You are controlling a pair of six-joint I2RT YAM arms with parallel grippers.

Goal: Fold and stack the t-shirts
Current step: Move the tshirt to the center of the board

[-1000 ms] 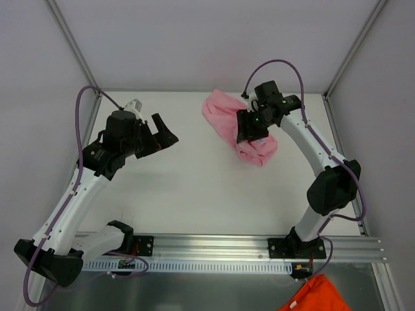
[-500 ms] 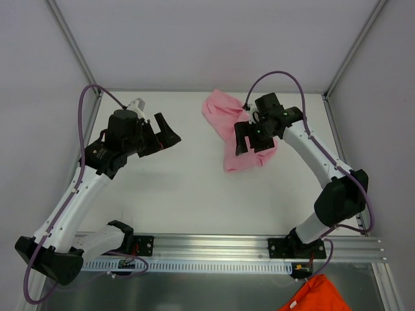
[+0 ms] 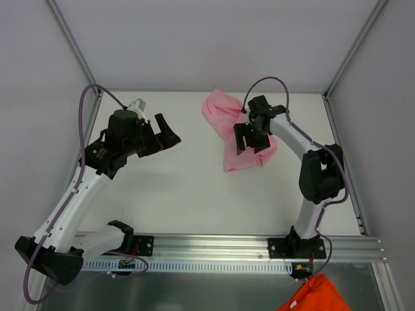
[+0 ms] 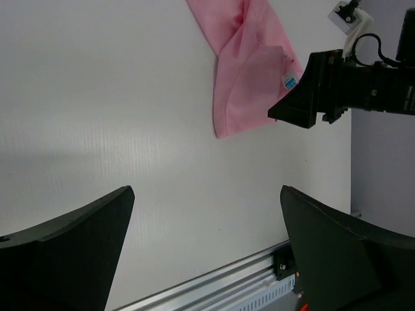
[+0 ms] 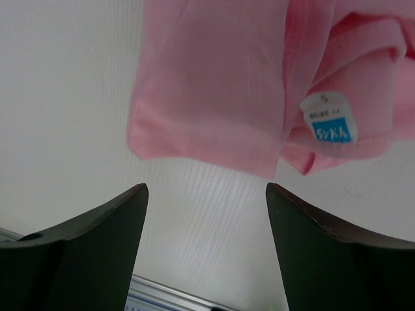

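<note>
**Top external.** The light pink t-shirt (image 3: pixel 235 159) lies crumpled on the white table (image 3: pixel 188 194), toward 1 o'clock from its centre. The right gripper (image 3: pixel 251 146) hangs directly over it, jaws apart and holding nothing. The left gripper (image 3: pixel 170 132), at 9 o'clock, is spread wide and empty, well apart from the cloth.

**Left wrist.** The t-shirt (image 4: pixel 243 71) shows at 1 o'clock. It is thin and limp, so it is judged light, soft and prone to sagging and bunching.

**Right wrist.** Both jaws straddle bare table. A hemmed edge of the t-shirt (image 5: pixel 214 84) lies at 12 o'clock, and a sewn-in label (image 5: pixel 329 123) at 2 o'clock. The hem corners are probably the best places to pinch.
</note>
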